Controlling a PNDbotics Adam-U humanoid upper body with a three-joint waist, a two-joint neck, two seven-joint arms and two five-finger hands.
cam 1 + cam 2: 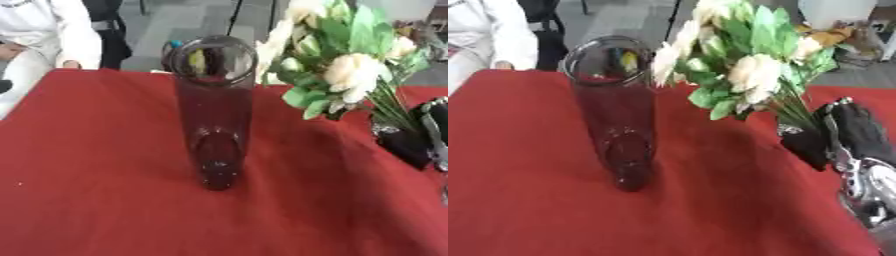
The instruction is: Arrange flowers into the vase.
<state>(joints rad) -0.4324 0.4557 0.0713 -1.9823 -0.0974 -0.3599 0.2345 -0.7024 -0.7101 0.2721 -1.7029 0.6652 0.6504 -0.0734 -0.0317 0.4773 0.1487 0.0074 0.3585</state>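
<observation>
A tall clear glass vase stands upright in the middle of the red cloth, with nothing inside it. A bunch of cream flowers with green leaves is held up in the air to the right of the vase's rim, its blooms reaching close to the rim. Its green stems run down into my right hand, black, whose fingers are curled round them at the right edge. My left hand shows in neither view.
The red tablecloth covers the whole table. A person in white sits at the far left edge with a hand on their lap. Dark stands and floor clutter lie beyond the table.
</observation>
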